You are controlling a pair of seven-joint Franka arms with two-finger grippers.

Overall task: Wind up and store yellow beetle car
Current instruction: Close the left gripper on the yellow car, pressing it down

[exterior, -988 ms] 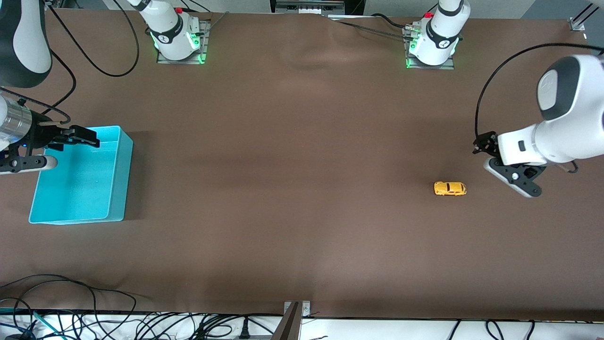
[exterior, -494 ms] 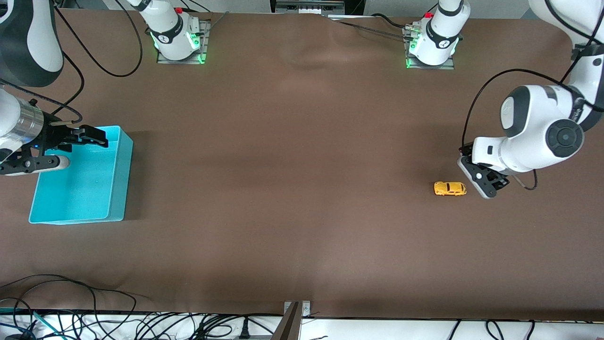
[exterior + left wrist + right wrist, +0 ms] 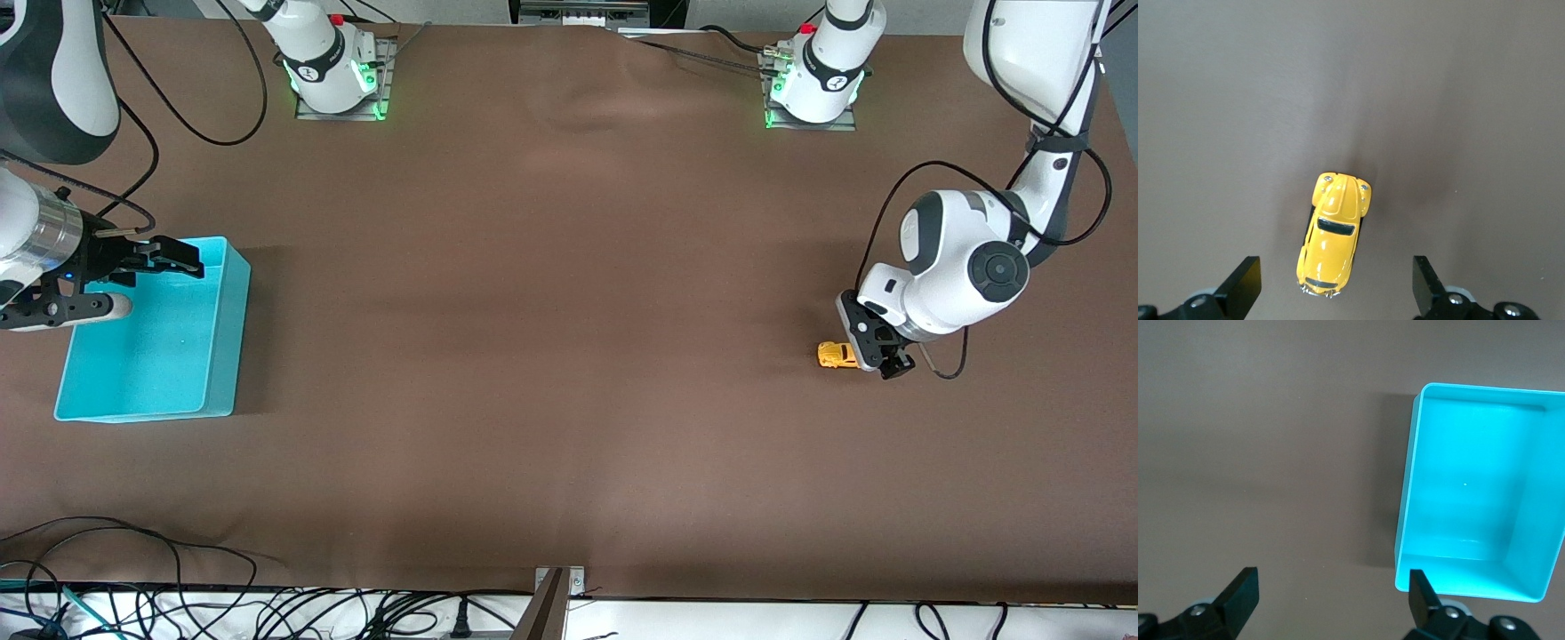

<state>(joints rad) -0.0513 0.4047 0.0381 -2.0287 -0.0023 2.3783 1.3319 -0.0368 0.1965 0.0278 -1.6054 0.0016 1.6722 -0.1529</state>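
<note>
The left end effector [image 3: 876, 351], fingers apart, hovers over the yellow beetle car [image 3: 1331, 235] near the tabletop's [image 3: 551, 356] left-arm end, seemingly to straddle it. The right end effector [image 3: 147, 280] waits spread above the turquoise bin [image 3: 227, 356], likely to receive it.

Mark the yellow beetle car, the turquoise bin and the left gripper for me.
yellow beetle car [image 3: 1331, 238], left wrist view, on its roof.
turquoise bin [image 3: 224, 333], front view, on its side wall.
left gripper [image 3: 876, 351], front view, between its open fingertips, over the car.
</note>
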